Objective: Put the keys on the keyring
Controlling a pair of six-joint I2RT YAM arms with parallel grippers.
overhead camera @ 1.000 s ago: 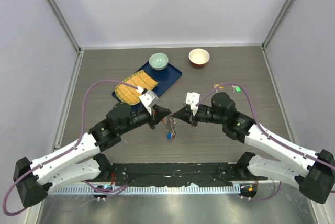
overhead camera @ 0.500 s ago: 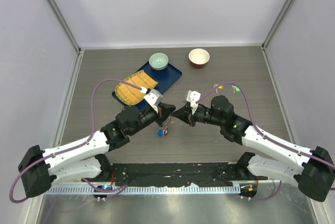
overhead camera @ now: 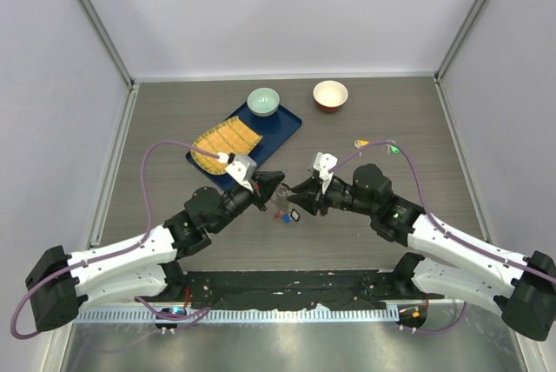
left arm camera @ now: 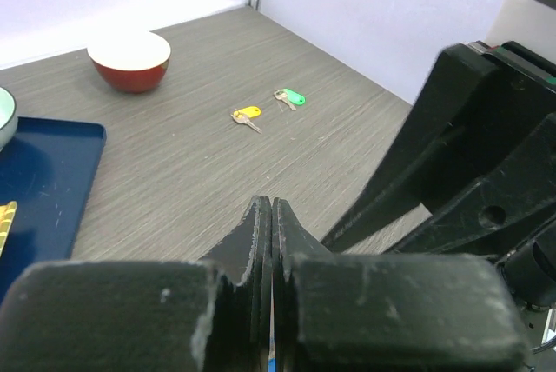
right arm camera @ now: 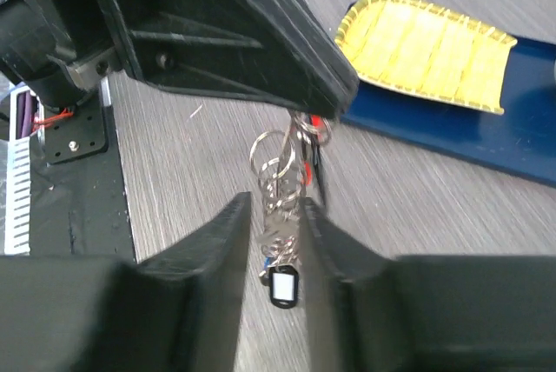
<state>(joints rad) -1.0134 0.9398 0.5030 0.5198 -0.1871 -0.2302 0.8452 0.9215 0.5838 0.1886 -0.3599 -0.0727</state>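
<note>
My left gripper (overhead camera: 274,186) is shut on the top of the keyring (overhead camera: 283,205), a bunch of silver rings with red and blue bits that hangs free above the table. In the right wrist view the keyring (right arm camera: 287,172) dangles between my right gripper's (right arm camera: 274,202) parted fingers, with a black tagged key (right arm camera: 282,286) at its bottom end. My right gripper (overhead camera: 299,192) faces the left one, tip to tip. The yellow key (overhead camera: 361,142) and green key (overhead camera: 393,149) lie on the table at the far right, also in the left wrist view, yellow (left arm camera: 246,115) and green (left arm camera: 289,96).
A blue tray (overhead camera: 282,129) with a yellow woven mat (overhead camera: 226,142) and a green bowl (overhead camera: 263,101) lies behind the left arm. A red bowl (overhead camera: 330,94) stands at the back. Grey walls close in on both sides.
The left wrist has drawn back and the hanging keyring has swung right, between the right gripper's fingers. The black tagged key now shows below the right gripper.
</note>
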